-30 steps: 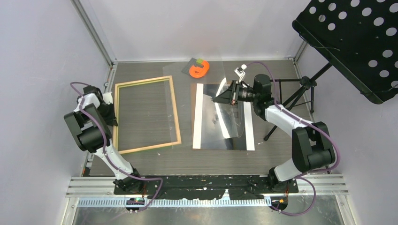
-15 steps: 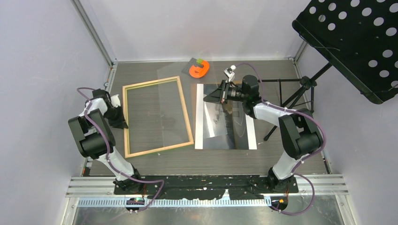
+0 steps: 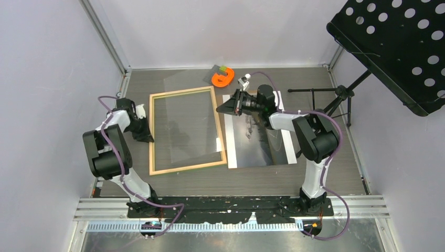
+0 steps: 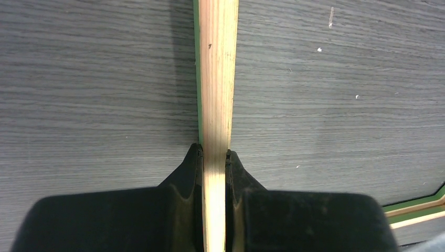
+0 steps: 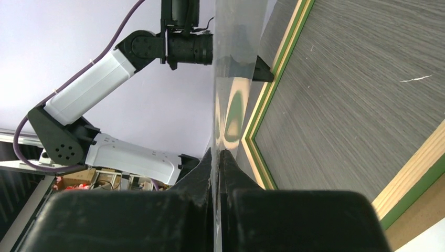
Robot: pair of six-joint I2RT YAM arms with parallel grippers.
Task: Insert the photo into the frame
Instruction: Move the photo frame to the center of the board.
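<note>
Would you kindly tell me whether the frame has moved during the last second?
Yes. The frame has slid rightward; its far right corner now sits close to the orange object.

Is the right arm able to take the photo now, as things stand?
Probably not yet. The photo lies flat just under the right arm, close enough, but its jaws are shut on the clear sheet held over the frame. It would have to let that go first.

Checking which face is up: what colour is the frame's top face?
Pale natural wood on the frame; left wrist view.
</note>
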